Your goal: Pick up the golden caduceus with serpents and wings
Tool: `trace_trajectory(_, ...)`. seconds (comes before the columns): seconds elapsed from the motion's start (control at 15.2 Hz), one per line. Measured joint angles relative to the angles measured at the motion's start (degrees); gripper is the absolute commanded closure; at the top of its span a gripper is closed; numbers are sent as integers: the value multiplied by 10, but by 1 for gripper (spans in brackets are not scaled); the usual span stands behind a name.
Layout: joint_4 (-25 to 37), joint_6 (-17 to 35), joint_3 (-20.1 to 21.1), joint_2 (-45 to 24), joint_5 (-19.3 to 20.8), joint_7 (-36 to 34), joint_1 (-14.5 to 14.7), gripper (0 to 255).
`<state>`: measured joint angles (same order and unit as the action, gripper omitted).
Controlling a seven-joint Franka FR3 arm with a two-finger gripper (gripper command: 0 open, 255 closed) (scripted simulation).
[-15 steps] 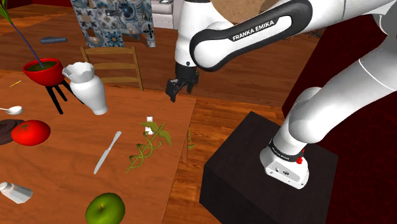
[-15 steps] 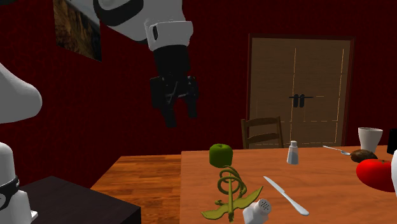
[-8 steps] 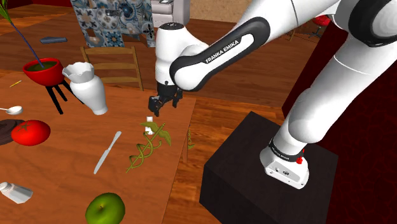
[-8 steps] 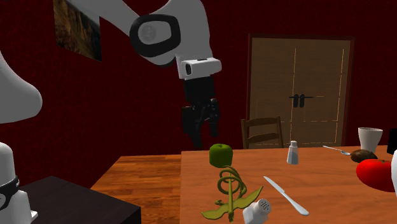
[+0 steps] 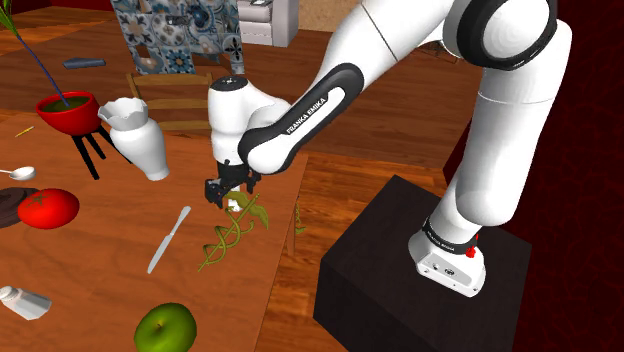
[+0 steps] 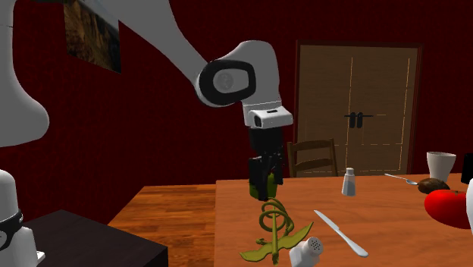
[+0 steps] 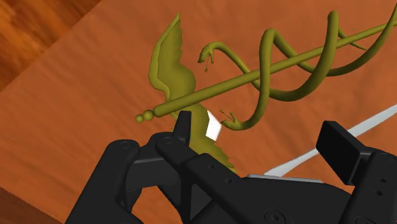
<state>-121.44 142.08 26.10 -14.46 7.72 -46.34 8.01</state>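
The golden caduceus lies flat on the wooden table, near the edge closest to the stand; its serpents coil round the rod and its wings spread at one end. My black gripper hangs just above that winged end, pointing down. In the wrist view the gripper is open: its two fingers stand well apart, over the rod's knob end and wing, with nothing clasped between them. A small white shaker lies against the lower wing, partly behind one finger.
A table knife lies beside the caduceus. A green apple sits at the front, with a white vase, a red bowl on a stand and a tomato farther off. A chair stands behind the table.
The arm has swung toward the shoulder view's left and lowered, bringing the gripper from high above the floor down to just over the caduceus's winged end. The caduceus has not moved.
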Motion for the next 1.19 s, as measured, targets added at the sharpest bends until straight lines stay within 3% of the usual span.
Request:
trace_trajectory(0.2, 38, 8, -11, -54, 30, -38, 24, 0)
trace_trajectory(0.66, 44, 44, -29, -99, 58, -59, 40, 0)
trace_trajectory(0.73, 44, 46, -30, -102, 59, -59, 41, 255)
trace_trajectory(1.19, 44, 49, -31, -103, 61, -60, 41, 255)
